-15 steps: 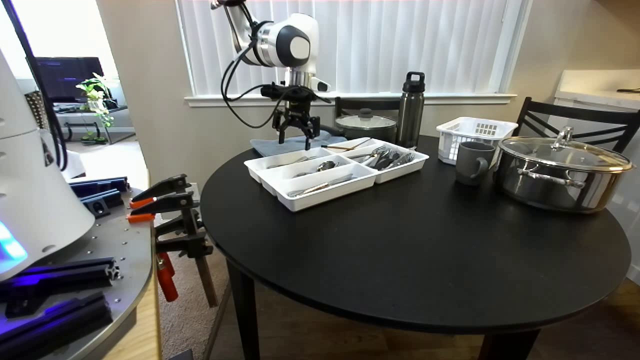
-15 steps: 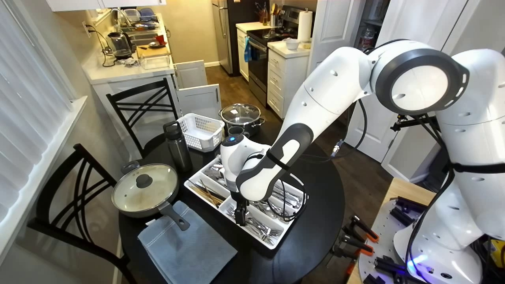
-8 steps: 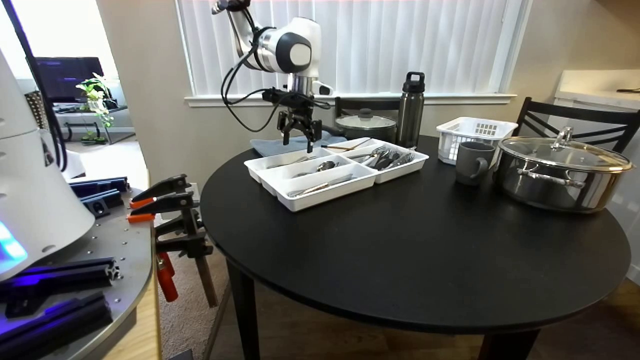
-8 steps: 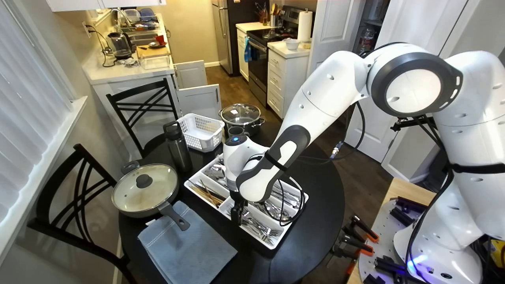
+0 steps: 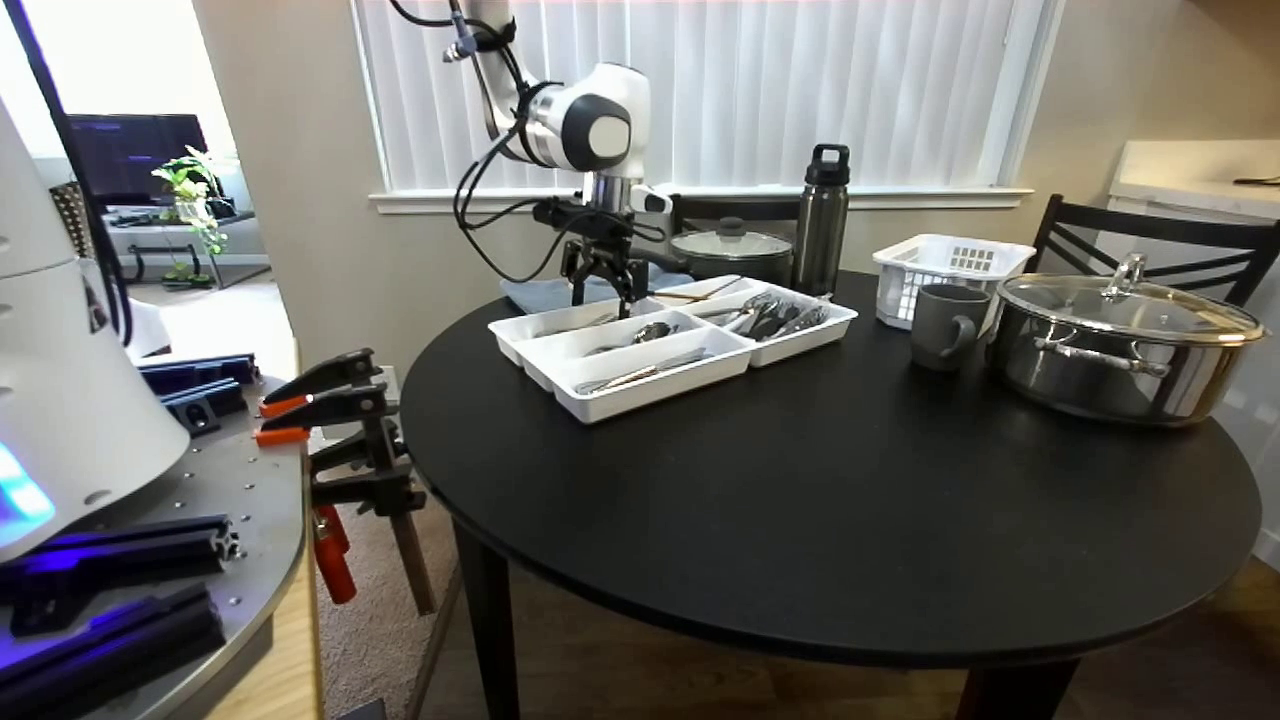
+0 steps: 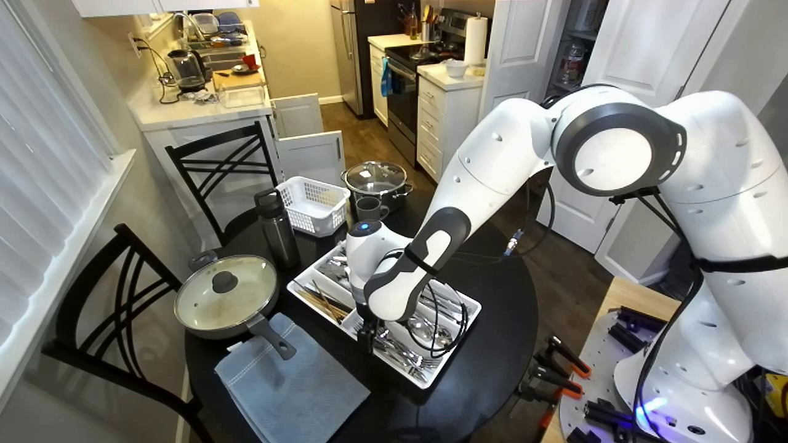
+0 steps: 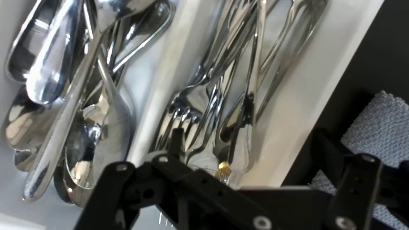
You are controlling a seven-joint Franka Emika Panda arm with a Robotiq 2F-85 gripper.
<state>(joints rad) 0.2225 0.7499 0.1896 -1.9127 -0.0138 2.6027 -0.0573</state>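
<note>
A white divided tray [image 5: 655, 397] full of cutlery lies on the dark round table. Low over its far left section in that exterior view hangs my gripper [image 5: 602, 300], fingers wide apart and holding nothing. In the wrist view the gripper [image 7: 249, 139] straddles the tray's outer wall [image 7: 297, 111]. One finger [image 7: 176, 140] is over the metal forks [image 7: 191, 97]; the opposite one is beyond the wall, by the grey-blue cloth [image 7: 378, 127]. A gold-coloured tip [image 7: 224, 169] shows among the forks. Spoons [image 7: 110, 137] fill the neighbouring compartment. Whether a fingertip touches anything, I cannot tell.
A lidded pan [image 6: 215, 298] stands near the folded cloth [image 6: 295, 387], its handle over it. A tall bottle [image 6: 280, 237], a white basket [image 6: 314, 206], a grey mug [image 5: 943, 325] and a steel pot [image 5: 1120, 360] are farther along the table. Chairs stand around it.
My gripper has come down closer to the tray, shifting slightly right in an exterior view. Its fingers have stayed apart. The tray and the other objects have not moved.
</note>
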